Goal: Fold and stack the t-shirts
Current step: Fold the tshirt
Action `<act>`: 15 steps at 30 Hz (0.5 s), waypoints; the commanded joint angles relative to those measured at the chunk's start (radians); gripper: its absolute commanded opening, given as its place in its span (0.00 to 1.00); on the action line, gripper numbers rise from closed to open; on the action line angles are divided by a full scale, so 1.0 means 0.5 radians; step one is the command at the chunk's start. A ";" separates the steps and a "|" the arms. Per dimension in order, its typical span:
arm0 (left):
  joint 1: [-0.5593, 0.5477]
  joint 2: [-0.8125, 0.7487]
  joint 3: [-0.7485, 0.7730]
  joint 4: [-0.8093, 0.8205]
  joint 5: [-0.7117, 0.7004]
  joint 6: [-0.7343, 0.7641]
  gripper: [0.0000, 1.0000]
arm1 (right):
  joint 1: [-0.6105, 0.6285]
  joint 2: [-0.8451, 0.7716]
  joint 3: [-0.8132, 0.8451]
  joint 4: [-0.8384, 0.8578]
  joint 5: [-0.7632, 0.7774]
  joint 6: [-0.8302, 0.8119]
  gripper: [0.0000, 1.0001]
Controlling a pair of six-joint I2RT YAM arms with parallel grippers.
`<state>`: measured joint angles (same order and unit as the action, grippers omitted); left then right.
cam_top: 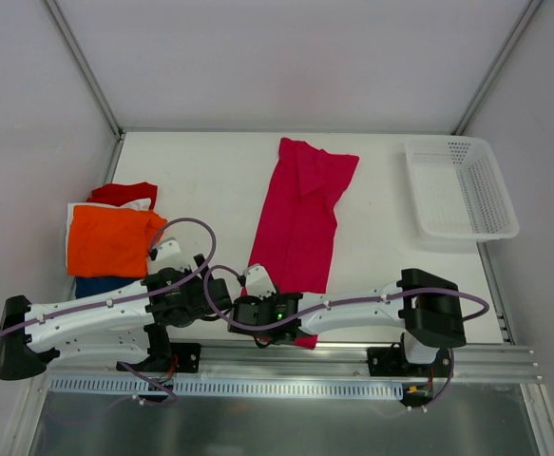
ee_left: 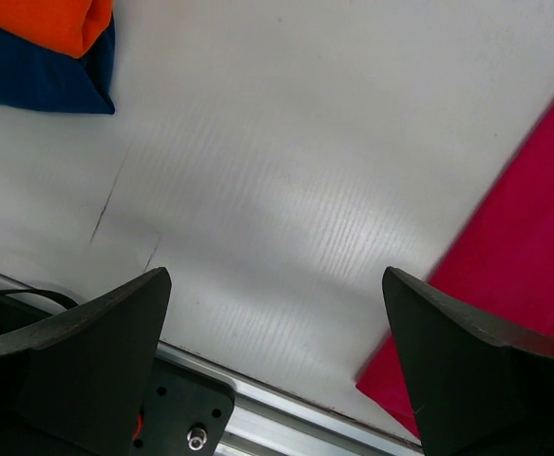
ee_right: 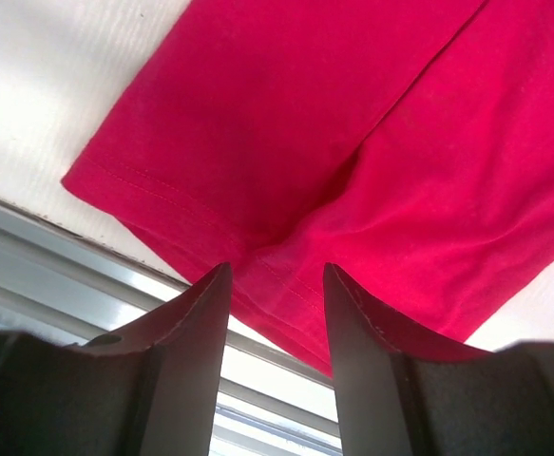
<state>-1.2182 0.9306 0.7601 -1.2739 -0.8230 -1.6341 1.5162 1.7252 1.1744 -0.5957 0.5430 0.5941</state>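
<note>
**Ana:** Where is the shirt being worked on?

**Ben:** A magenta-pink t-shirt (cam_top: 300, 223) lies on the white desk (cam_top: 210, 180). It is folded lengthwise into a narrow strip. Its long axis runs from the desk's near edge, by the arm bases, away to the far side, leaning slightly right at the far end.

**Ana:** And the tools?

**Ben:** Both sit at the shirt's near end. The right tool (ee_right: 277, 328) hangs directly over the stitched hem (ee_right: 153, 185), with its two dark fingers parted by a narrow gap and nothing pinched between them. The left tool (ee_left: 277, 361) is just left of that same end, over bare desk, its fingers spread wide and empty. The shirt's near corner shows at the right of the left wrist view.

**Ana:** So which arm is closer?

**Ben:** The right, I judge. The cloth lies straight below it and stretches away from it.

**Ana:** What does the fabric look like?

**Ben:** Soft matte knit, mostly flat, with one shallow crease and a double seam along the hem.

**Ana:** Anything else?

**Ben:** Well left of the shirt is a folded stack, with an orange shirt (cam_top: 113, 242) on top, a dark blue shirt (ee_left: 39, 81) beneath it and a red shirt (cam_top: 124, 193) peeking out behind. Well to the shirt's right stands a white perforated basket (cam_top: 468, 232).
</note>
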 commanded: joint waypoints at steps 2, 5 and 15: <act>-0.021 -0.017 -0.029 -0.051 -0.032 -0.030 0.96 | -0.001 0.087 0.081 -0.027 0.034 0.082 0.45; -0.021 -0.030 -0.023 -0.054 -0.029 -0.018 0.96 | -0.001 0.130 0.078 0.016 0.003 0.091 0.41; -0.021 0.026 -0.014 -0.051 -0.011 -0.018 0.96 | -0.001 0.099 0.032 0.090 -0.034 0.082 0.00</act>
<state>-1.2182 0.9241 0.7483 -1.2999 -0.8204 -1.6337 1.5158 1.7798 1.1744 -0.5694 0.5346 0.6266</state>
